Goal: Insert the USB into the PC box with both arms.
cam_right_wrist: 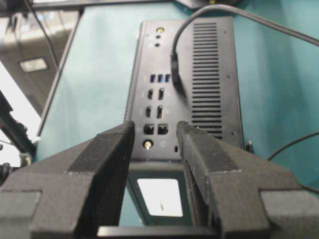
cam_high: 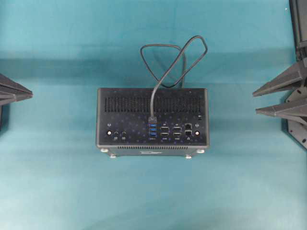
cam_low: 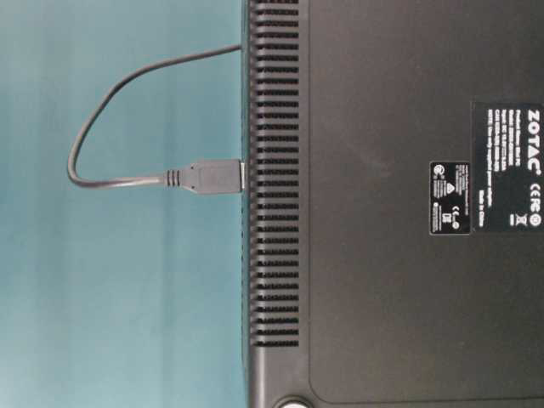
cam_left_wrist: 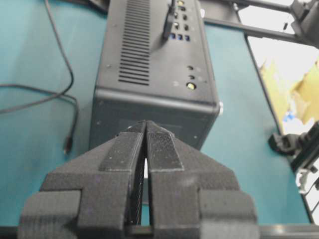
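Observation:
The black PC box (cam_high: 125, 125) lies mid-table with its port face up. The USB plug (cam_high: 152, 119) stands in the top blue port, and its dark cable (cam_high: 172, 57) loops behind the box. The table-level view shows the plug (cam_low: 214, 176) seated against the box (cam_low: 382, 212). My left gripper (cam_high: 29, 94) sits at the far left edge, shut and holding nothing, its tips (cam_left_wrist: 146, 123) pointing at the box's end (cam_left_wrist: 154, 59). My right gripper (cam_high: 255, 102) hovers at the right, open and empty, clear of the box (cam_right_wrist: 164, 64) and plug (cam_right_wrist: 175, 67).
Teal cloth (cam_high: 57, 182) covers the table. The cable's loose end (cam_left_wrist: 66, 146) lies on the cloth behind the box. Metal frame bars (cam_left_wrist: 259, 30) and clutter sit beyond the table edge. Part of the right arm's structure (cam_high: 300, 28) stands at the top right.

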{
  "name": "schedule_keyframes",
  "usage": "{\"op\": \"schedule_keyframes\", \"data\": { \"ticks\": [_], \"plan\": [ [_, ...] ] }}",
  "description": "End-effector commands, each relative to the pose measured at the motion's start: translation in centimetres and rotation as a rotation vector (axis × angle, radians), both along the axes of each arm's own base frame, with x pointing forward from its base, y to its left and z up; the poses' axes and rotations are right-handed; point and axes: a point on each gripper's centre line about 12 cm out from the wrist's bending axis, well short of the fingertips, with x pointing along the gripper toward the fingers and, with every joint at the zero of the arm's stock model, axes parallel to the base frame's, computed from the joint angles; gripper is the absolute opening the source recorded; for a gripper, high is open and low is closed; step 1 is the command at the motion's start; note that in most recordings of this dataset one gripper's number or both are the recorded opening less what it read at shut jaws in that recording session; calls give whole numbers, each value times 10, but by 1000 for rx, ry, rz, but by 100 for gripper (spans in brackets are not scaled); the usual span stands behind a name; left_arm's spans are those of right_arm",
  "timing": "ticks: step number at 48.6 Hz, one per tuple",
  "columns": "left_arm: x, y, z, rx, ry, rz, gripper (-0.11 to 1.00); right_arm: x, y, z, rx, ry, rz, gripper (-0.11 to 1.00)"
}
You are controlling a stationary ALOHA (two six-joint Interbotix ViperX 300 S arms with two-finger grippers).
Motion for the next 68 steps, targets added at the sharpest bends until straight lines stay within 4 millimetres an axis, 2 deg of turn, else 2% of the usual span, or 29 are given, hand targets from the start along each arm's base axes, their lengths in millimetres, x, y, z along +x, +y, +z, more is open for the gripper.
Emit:
{"op": "schedule_keyframes", "data": {
  "ticks": [1, 13, 68],
  "plan": [
    [1, 0, 4, -2, -9, -1, 0, 0, 1, 4, 21, -14, 1, 44],
    [-4, 0, 8, -7, -33, -1, 0, 2, 2, 2, 22, -5, 2, 44],
    [-5, 0, -1, -9, -23, 0, 0, 2, 8, -1, 11, 2, 37, 44]
  ]
}}
